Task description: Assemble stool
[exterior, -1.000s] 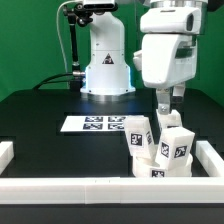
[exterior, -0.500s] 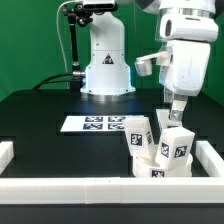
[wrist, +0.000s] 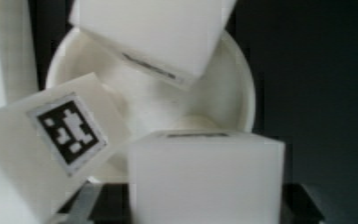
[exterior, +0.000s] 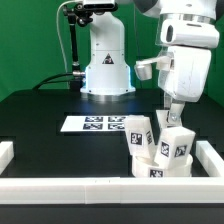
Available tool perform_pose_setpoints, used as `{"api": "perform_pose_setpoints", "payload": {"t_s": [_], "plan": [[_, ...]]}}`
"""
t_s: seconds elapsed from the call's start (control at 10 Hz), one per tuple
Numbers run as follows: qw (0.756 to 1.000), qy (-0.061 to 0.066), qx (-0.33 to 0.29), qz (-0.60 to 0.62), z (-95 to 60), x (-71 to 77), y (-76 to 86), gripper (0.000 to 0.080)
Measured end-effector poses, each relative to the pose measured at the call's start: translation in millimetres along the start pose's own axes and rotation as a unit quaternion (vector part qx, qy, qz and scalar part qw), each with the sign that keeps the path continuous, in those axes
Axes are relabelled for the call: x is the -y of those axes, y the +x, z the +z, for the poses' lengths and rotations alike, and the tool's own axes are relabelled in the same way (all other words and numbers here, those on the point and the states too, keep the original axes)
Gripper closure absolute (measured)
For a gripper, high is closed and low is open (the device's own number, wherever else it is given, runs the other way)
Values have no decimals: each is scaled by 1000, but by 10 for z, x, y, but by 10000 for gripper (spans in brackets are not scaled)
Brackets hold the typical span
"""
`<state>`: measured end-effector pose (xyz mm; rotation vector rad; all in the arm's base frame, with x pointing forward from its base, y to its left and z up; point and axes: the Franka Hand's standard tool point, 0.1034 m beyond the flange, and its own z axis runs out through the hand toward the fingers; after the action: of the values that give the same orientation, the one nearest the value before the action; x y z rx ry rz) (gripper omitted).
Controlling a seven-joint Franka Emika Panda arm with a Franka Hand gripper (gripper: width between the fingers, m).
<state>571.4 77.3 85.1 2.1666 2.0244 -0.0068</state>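
Stool parts: the small white plastic stool [exterior: 158, 146] stands as a tight cluster of chunky block legs with black-and-white square tags, at the exterior view's lower right, on the black table [exterior: 50, 120].
Seat: the thick round white disc seat [wrist: 105, 60] shows in the wrist view behind the legs; in the exterior view it is mostly hidden among them.
Legs: three white block legs; one tagged leg [wrist: 60, 125] leans tilted, one plain-faced leg [wrist: 202, 170] fills the near foreground, one more leg [wrist: 149, 35] sits at an angle over the seat.
Pincer: the two-finger gripper [exterior: 172, 109] hangs just above the cluster's far right side, its fingers pointing down toward the topmost leg.
Pincer state: about half open, though I cannot tell whether it is closing; the fingertips are small in the exterior view.
Contact: whether the fingertips touch a leg is unclear.
Border: long white rails [exterior: 100, 186] run just in front of the cluster and along its right.
Marker board: the flat white marker board [exterior: 92, 124] lies left of the cluster, near but apart.
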Motion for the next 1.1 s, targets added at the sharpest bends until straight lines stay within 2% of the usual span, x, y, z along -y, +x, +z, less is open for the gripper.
{"api": "perform_pose_setpoints", "payload": {"t_s": [0.3, 0.9, 1.1], "plan": [[1000, 0, 0, 20, 1, -2, -7, 461], [977, 0, 0, 212, 0, -4, -13, 459], [936, 13, 11, 352, -8, 44, 35, 459]]}}
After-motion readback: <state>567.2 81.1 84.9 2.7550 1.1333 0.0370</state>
